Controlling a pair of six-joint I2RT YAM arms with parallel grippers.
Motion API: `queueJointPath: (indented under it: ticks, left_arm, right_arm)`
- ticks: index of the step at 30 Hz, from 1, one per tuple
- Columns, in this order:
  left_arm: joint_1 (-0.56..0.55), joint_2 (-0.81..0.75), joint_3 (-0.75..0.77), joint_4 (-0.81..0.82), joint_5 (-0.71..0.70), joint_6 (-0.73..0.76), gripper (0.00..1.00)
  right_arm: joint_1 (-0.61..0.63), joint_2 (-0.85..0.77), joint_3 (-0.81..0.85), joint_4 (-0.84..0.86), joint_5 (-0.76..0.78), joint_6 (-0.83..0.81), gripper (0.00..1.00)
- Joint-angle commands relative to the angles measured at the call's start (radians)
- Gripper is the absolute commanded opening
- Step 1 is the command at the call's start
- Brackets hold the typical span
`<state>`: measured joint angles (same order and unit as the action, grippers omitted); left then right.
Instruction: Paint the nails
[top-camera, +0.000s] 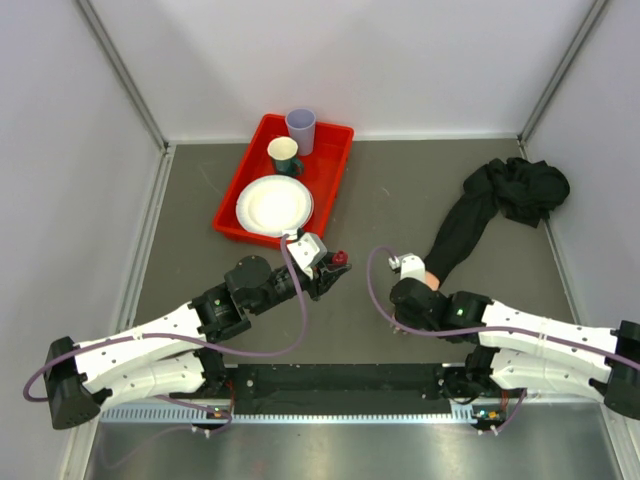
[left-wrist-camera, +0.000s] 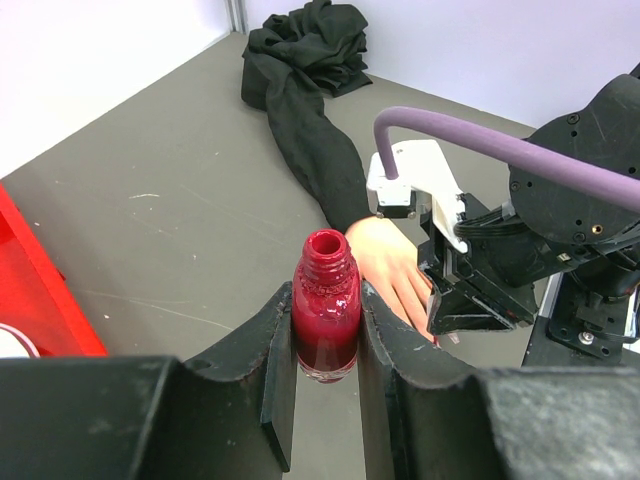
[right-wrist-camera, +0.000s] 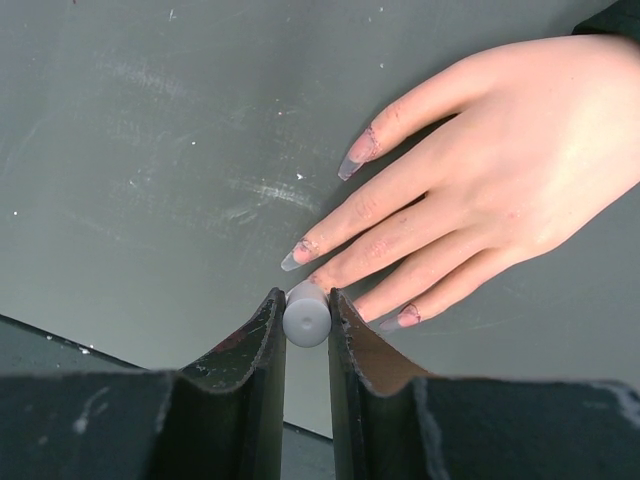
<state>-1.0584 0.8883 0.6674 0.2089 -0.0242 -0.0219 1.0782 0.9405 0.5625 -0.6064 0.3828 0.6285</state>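
Left hand (left-wrist-camera: 326, 335) squeezes a red bottle (left-wrist-camera: 326, 300), right hand (right-wrist-camera: 305, 302) a grey knob (right-wrist-camera: 306, 318) by the nails (right-wrist-camera: 357, 158); scuffed grey bench (right-wrist-camera: 150, 150), white walls (top-camera: 330, 60).

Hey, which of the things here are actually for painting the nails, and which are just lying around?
For the job: nails, mannequin hand, open polish bottle, grey cylinder, probably the brush.
Lying about: red tray, white plate, lilac cup, green cup.

Clear middle lane on grey desk (top-camera: 395, 190)
Red plastic tray (top-camera: 330, 160) blocks far left; crumpled black fabric sleeve (top-camera: 470, 215) blocks far right.
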Motion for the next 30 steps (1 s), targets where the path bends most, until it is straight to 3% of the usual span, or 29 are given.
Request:
queueJointPath:
  ticks: [1,30]
  left_arm:
    - [-0.005,-0.002,0.027,0.04,-0.002,0.014,0.0]
    - [-0.003,0.001,0.028,0.032,0.0,0.016,0.0]
  right_arm:
    - [0.012,0.012,0.007,0.051,0.007,-0.01,0.0]
    - [0.012,0.0,0.005,0.028,0.013,0.019,0.0]
